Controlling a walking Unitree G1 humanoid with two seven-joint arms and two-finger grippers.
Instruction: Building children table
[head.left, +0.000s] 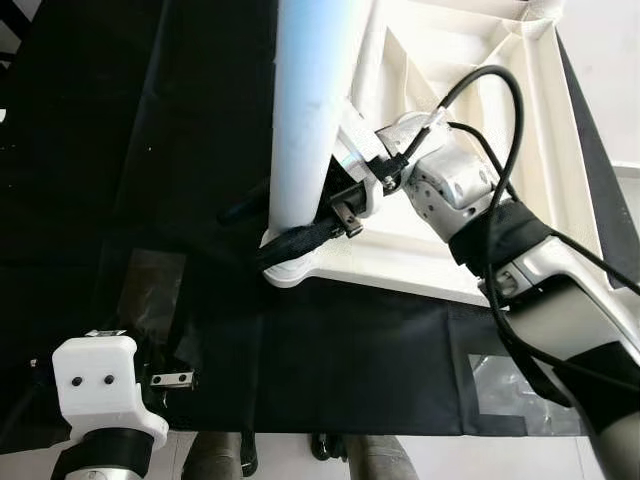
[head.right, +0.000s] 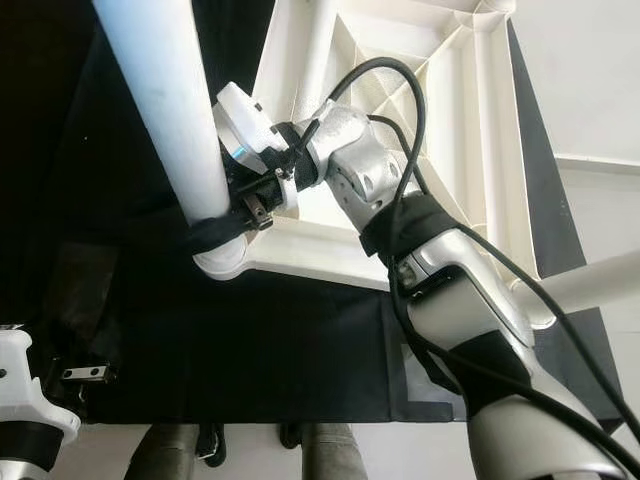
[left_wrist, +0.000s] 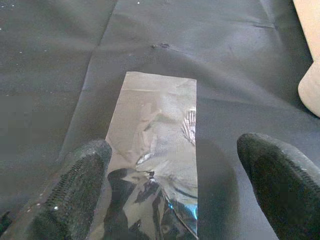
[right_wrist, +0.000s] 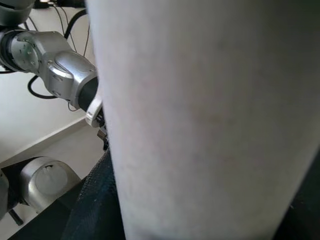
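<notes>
A white children's table top (head.left: 540, 150) lies upside down on a black cloth (head.left: 330, 360). A thick white table leg (head.left: 310, 100) stands in its near left corner socket (head.left: 290, 270). My right gripper (head.left: 285, 225) is shut on this leg just above the socket, one black finger on each side. In the right wrist view the leg (right_wrist: 210, 120) is pressed close between the fingers. My left arm's white wrist housing (head.left: 100, 385) hangs low at the front left. The left gripper (left_wrist: 175, 165) is open over a silver tape patch (left_wrist: 155, 150), holding nothing.
Silver tape patches (head.left: 500, 385) hold the cloth down near its front edge. Another white leg stands in the near right corner of the table top. Pale floor (head.right: 590, 80) surrounds the cloth. My own legs (head.left: 215, 455) stand at the front edge.
</notes>
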